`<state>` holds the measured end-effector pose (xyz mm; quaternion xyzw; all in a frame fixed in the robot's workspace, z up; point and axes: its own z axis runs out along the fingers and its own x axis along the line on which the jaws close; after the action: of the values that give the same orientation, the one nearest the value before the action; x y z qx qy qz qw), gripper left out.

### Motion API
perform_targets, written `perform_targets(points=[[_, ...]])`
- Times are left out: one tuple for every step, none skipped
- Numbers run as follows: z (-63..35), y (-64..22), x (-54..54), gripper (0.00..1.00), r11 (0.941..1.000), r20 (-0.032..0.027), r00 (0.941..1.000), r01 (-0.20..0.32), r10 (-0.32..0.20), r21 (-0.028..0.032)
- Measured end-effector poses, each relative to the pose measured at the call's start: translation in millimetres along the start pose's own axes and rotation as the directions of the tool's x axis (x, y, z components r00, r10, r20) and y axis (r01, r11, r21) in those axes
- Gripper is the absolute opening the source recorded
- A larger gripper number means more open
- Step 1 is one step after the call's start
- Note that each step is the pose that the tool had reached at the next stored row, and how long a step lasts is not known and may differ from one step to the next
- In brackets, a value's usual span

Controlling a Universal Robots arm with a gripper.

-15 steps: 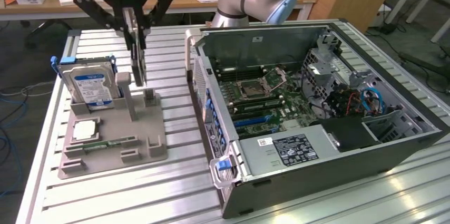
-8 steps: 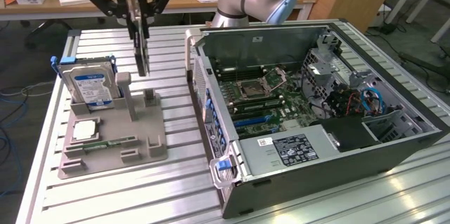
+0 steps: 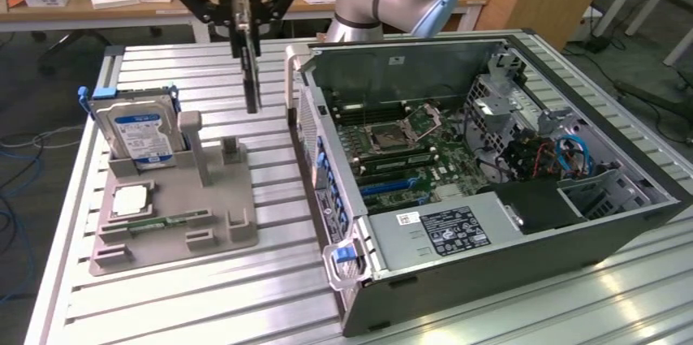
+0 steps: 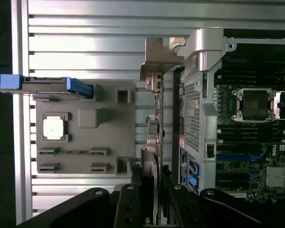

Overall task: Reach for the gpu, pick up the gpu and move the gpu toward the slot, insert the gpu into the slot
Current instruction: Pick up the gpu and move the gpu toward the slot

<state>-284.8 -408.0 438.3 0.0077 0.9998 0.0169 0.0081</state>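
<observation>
Jaws: the gripper (image 3: 247, 27) is clenched on the gpu (image 3: 251, 77), pinching its flat faces near the upper edge.
Gpu: it hangs straight below the jaws, edge-on, off the table, between the holder (image 3: 217, 227) and the case wall (image 3: 307, 109).
Slot: it lies lower than the jaws, beyond the case wall, on the green board. It is probably the blue connector (image 3: 388, 188), though the view is too poor to be sure.
Risk, wall: the card's low edge could strike the wall's rim if it is carried across too low.
Risk, grip: smooth, thin faces under a narrow pinch could let the card swing or slip.
Risk, seating: a tilted card would jam on the slot's lips, and the bracket (image 4: 159, 59) could snag the case frame.
Textures: the card is thin, dark and rigid, with a bent silver bracket. The case is perforated sheet metal, the holder is matt grey plastic, and the table is ribbed aluminium.
</observation>
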Motion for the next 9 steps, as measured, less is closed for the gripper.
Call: perform_targets(points=[[0.1, 0.1, -4.8, 0.26, 1.0, 0.0, 1.0, 0.0, 0.0, -0.0006], [0.2, 0.1, -9.1, 0.26, 1.0, 0.0001, 1.0, 0.0, 0.0, -0.0013], [0.3, 0.2, -13.5, 0.26, 1.0, 0.0001, 1.0, 0.0, 0.0, -0.0018], [0.4, 0.3, -17.8, 0.26, 1.0, 0.0001, 1.0, 0.0, 0.0, -0.0022], [0.4, 0.3, -22.0, 0.26, 1.0, 0.0001, 1.0, 0.0, 0.0, -0.0025], [0.4, 0.4, -26.2, 0.26, 1.0, -0.0001, 1.0, 0.0, 0.0, -0.0028], [0.5, 0.4, -30.5, 0.26, 1.0, 0.0, 1.0, 0.0, 0.0, -0.003], [0.7, 0.5, -34.9, 0.26, 1.0, 0.0, 1.0, 0.0, 0.0, -0.0035], [0.8, 0.6, -39.1, 0.26, 1.0, 0.0001, 1.0, 0.0, 0.0, -0.0038]])
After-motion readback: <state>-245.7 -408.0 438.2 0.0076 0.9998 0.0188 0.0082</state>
